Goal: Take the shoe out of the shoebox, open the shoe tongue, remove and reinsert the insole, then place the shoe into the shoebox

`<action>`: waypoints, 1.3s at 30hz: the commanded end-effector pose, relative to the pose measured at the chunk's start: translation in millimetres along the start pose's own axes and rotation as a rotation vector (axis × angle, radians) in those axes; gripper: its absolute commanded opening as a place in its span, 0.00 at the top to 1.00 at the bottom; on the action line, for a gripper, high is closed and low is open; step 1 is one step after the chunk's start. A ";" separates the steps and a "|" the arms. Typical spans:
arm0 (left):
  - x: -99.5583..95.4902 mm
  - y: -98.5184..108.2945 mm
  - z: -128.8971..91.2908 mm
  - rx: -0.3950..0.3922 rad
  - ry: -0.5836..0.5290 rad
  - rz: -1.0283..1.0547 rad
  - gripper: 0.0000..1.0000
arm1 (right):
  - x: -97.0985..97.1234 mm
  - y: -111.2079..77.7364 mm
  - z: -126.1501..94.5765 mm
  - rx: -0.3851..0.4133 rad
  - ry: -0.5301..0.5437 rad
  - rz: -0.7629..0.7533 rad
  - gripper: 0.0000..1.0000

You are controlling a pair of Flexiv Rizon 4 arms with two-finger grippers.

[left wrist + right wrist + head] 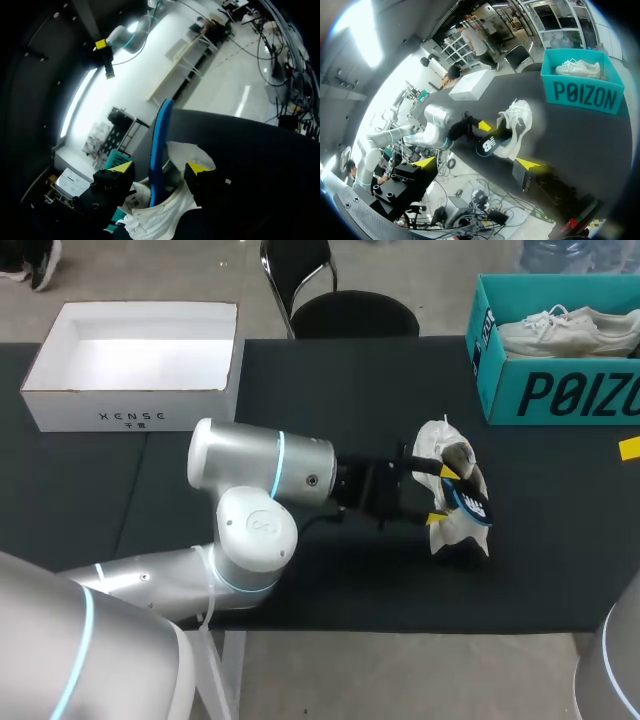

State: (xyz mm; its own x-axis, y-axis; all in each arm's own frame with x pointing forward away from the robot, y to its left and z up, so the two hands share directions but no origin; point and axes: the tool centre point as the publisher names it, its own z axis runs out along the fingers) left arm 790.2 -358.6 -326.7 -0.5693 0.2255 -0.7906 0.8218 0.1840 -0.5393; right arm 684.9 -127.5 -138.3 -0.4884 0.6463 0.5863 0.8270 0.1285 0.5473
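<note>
A white shoe (438,440) sits on the black table right of the middle, also seen as the shoe (517,117) in the right wrist view. A blue and black insole (470,502) sticks out of it. My left gripper (443,495) reaches in from the left, one yellow tip on each side of the insole. In the left wrist view the insole (160,135) stands edge-on between the fingers of the left gripper (161,167). My right gripper (476,162) hangs open and empty, well short of the shoe and insole (487,145).
A teal shoebox (560,395) holding a second white shoe (565,332) stands at the back right. An open white box (130,360) is at the back left. A yellow fingertip of my right gripper shows at the right edge.
</note>
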 end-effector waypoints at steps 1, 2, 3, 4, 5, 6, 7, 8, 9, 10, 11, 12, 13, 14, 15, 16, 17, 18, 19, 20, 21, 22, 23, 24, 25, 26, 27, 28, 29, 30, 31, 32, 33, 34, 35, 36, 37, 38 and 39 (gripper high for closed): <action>-6.0 4.0 12.8 0.000 0.000 0.005 0.50 | 6.2 -9.5 -3.0 -0.014 -0.013 0.001 0.00; -6.4 4.3 13.5 0.001 -0.001 0.006 0.51 | 6.2 -9.5 -3.0 -0.014 -0.013 0.001 0.00; -6.9 4.6 14.7 0.002 -0.001 0.008 0.51 | 6.2 -9.5 -3.0 -0.014 -0.013 0.001 0.00; -7.3 5.0 15.7 0.002 -0.001 0.008 0.51 | 6.2 -9.5 -3.0 -0.014 -0.013 0.001 0.00; -7.5 5.1 16.6 0.003 -0.002 0.009 0.51 | 6.2 -9.5 -3.0 -0.014 -0.013 0.001 0.00; -7.8 5.0 17.6 0.004 -0.002 0.009 0.51 | 6.2 -9.5 -3.0 -0.014 -0.013 0.001 0.00; -7.8 5.1 18.7 0.005 -0.003 0.010 0.50 | 6.2 -9.5 -3.0 -0.014 -0.013 0.001 0.00; -7.5 5.1 19.6 0.006 -0.002 0.010 0.51 | 6.2 -9.5 -3.0 -0.014 -0.013 0.001 0.00; -6.8 5.3 20.6 0.007 -0.001 0.010 0.51 | 6.2 -9.5 -3.0 -0.014 -0.013 0.001 0.00; -5.7 5.9 21.8 0.007 0.000 0.009 0.51 | 6.2 -9.5 -3.0 -0.014 -0.013 0.001 0.00; -4.9 6.5 22.6 0.008 0.001 0.008 0.51 | 6.2 -9.5 -3.0 -0.014 -0.013 0.001 0.00; -3.9 7.5 23.5 0.008 0.002 0.007 0.51 | 6.2 -9.5 -3.0 -0.014 -0.013 0.001 0.00; -3.2 8.4 24.0 0.007 0.003 0.006 0.52 | 6.2 -9.5 -3.0 -0.014 -0.013 0.001 0.00; -2.7 9.4 24.4 0.005 0.002 0.004 0.54 | 6.2 -9.5 -3.0 -0.014 -0.013 0.001 0.00; -2.4 10.3 24.6 0.004 0.001 0.003 0.57 | 6.2 -9.5 -3.0 -0.014 -0.013 0.001 0.00; -2.3 11.5 24.9 0.002 0.000 0.002 0.61 | 6.2 -9.5 -3.0 -0.014 -0.013 0.001 0.00; -2.4 12.7 25.3 0.000 0.000 0.002 0.64 | 6.2 -9.5 -3.0 -0.014 -0.013 0.001 0.00; -2.6 13.9 25.7 -0.001 -0.002 0.002 0.72 | 6.2 -9.5 -3.0 -0.014 -0.013 0.001 0.00; -2.9 15.1 26.2 -0.002 -0.002 0.002 0.78 | 6.2 -9.5 -3.0 -0.014 -0.013 0.001 0.00; -3.2 16.3 26.9 -0.003 -0.003 0.001 0.84 | 6.2 -9.5 -3.0 -0.014 -0.013 0.001 0.00; -3.5 17.3 27.8 -0.004 -0.003 0.001 0.88 | 6.2 -9.5 -3.0 -0.014 -0.013 0.001 0.00; -3.9 18.0 28.5 -0.004 -0.002 0.001 0.89 | 6.2 -9.5 -3.0 -0.014 -0.013 0.001 0.00; -4.4 18.6 29.2 -0.004 -0.002 0.001 0.89 | 6.2 -9.5 -3.0 -0.014 -0.013 0.001 0.00; -5.2 18.8 29.8 -0.004 -0.003 0.001 0.89 | 6.2 -9.5 -3.0 -0.014 -0.013 0.001 0.00; -6.2 18.8 30.4 -0.003 -0.003 0.002 0.89 | 6.2 -9.5 -3.0 -0.014 -0.013 0.001 0.00; -6.8 18.8 30.7 -0.002 -0.004 0.003 0.89 | 6.2 -9.5 -3.0 -0.014 -0.013 0.001 0.00; -7.5 18.7 31.3 -0.001 -0.005 0.004 0.96 | 6.2 -9.5 -3.0 -0.014 -0.013 0.001 0.00; -8.1 18.6 31.9 0.001 -0.005 0.005 1.00 | 6.2 -9.5 -3.0 -0.014 -0.013 0.001 0.00; -8.4 18.6 32.6 0.002 -0.004 0.006 1.00 | 6.2 -9.5 -3.0 -0.014 -0.013 0.001 0.00; -8.5 18.6 33.3 0.003 -0.003 0.007 1.00 | 6.2 -9.5 -3.0 -0.014 -0.013 0.001 0.00; -8.4 18.9 34.4 0.005 -0.001 0.008 1.00 | 6.2 -9.5 -3.0 -0.014 -0.013 0.001 0.00; -8.3 19.4 35.1 0.006 0.000 0.009 1.00 | 6.2 -9.5 -3.0 -0.014 -0.013 0.001 0.00; -8.1 20.2 35.9 0.006 0.001 0.010 1.00 | 6.2 -9.5 -3.0 -0.014 -0.013 0.001 0.00; -7.7 21.7 36.8 0.006 0.002 0.014 1.00 | 6.2 -9.5 -3.0 -0.014 -0.013 0.001 0.00; -7.3 23.8 37.7 0.004 0.004 0.017 1.00 | 6.2 -9.5 -3.0 -0.014 -0.013 0.001 0.00; -7.0 26.0 38.4 0.003 0.006 0.020 1.00 | 6.2 -9.5 -3.0 -0.014 -0.013 0.001 0.00; -6.8 28.4 38.7 0.002 0.007 0.021 1.00 | 6.2 -9.5 -3.0 -0.014 -0.013 0.001 0.00; -6.7 30.6 38.8 -0.006 0.012 0.029 1.00 | 6.2 -9.5 -3.0 -0.014 -0.013 0.001 0.00; -6.8 32.9 38.6 -0.014 0.018 0.037 1.00 | 6.2 -9.5 -3.0 -0.014 -0.013 0.001 0.00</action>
State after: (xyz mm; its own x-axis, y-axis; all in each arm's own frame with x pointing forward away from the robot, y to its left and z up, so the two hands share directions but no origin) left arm 816.3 -385.6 -347.3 -0.5418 0.2389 -0.8058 0.8401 0.1849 -0.5100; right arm 685.0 -127.5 -138.4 -0.4884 0.6463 0.5864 0.8271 0.1285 0.5472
